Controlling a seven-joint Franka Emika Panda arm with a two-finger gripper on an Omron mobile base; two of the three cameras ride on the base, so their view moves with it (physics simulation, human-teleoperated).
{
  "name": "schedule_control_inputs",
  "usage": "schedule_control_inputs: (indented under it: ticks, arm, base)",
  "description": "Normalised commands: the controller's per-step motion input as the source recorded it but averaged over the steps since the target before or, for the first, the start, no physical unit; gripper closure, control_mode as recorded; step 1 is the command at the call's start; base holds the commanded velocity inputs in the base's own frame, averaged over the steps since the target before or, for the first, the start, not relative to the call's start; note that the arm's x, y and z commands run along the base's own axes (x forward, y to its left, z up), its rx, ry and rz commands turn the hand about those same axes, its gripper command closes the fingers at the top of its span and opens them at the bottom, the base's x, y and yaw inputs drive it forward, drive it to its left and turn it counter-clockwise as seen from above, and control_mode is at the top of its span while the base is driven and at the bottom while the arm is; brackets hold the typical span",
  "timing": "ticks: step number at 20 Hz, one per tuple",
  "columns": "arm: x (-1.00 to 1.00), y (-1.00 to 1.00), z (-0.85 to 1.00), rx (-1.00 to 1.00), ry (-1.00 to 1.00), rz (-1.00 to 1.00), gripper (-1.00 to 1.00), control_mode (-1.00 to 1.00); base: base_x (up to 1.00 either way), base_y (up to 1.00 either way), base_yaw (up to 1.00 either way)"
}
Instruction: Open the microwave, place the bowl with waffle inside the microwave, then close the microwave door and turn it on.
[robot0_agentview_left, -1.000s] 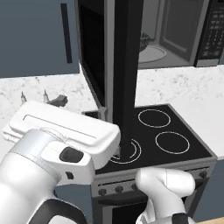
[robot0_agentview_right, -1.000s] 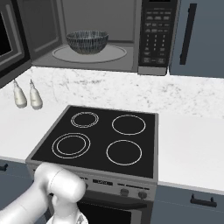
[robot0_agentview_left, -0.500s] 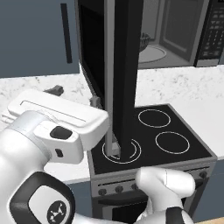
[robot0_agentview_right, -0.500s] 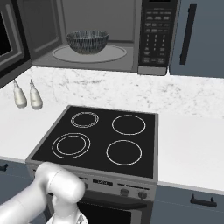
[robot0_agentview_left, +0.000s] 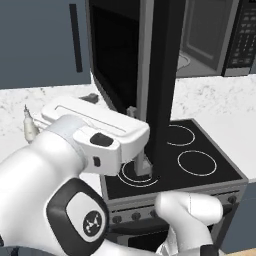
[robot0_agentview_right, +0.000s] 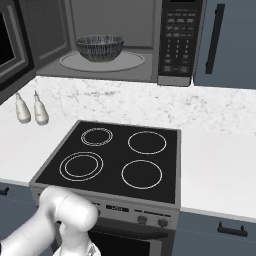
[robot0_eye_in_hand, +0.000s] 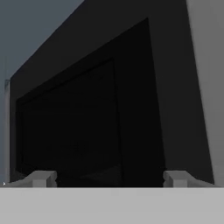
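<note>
The microwave (robot0_agentview_right: 115, 30) stands open above the counter. On its turntable inside sits the bowl (robot0_agentview_right: 100, 47); the waffle is hidden within it. The microwave door (robot0_agentview_left: 160, 75) is swung far out over the stove, edge-on in the left base view, and shows at the left edge of the right base view as the microwave door (robot0_agentview_right: 10, 55). My gripper (robot0_agentview_left: 138, 140) is open, its fingers right at the door's dark glass face, holding nothing. In the hand view the gripper (robot0_eye_in_hand: 111, 179) faces the microwave door (robot0_eye_in_hand: 87, 113) close up, fingertips (robot0_eye_in_hand: 41, 178) wide apart.
A black four-ring stovetop (robot0_agentview_right: 115, 160) lies below. Two small shakers (robot0_agentview_right: 30, 107) stand on the white counter to its left. The button panel (robot0_agentview_right: 175, 37) is on the microwave's right side. A blue-grey cabinet with a black bar handle (robot0_agentview_right: 215, 37) is further right.
My arm has swung right, bringing the hand up against the open door's glass face. The bowl has not moved, but the door has swung partly closed.
</note>
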Motion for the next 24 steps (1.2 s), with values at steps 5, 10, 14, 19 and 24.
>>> schedule_control_inputs:
  ticks: [5, 10, 14, 19, 24]
  arm:
    - [0.05, -0.90, 0.00, 0.05, -0.01, 0.02, -1.00, -1.00]
    - [0.49, -0.76, 0.00, 0.05, 0.00, 0.09, -1.00, -1.00]
    - [0.79, -0.64, -0.06, 0.05, 0.00, 0.12, -1.00, -1.00]
    - [0.79, -0.46, -0.18, 0.01, 0.00, 0.13, -1.00, -1.00]
    - [0.76, -0.47, -0.15, 0.00, 0.00, 0.13, -1.00, -1.00]
  base:
    - [0.00, 0.00, 0.00]
    - [0.00, 0.00, 0.00]
    - [0.00, 0.00, 0.00]
    - [0.00, 0.00, 0.00]
    - [0.00, 0.00, 0.00]
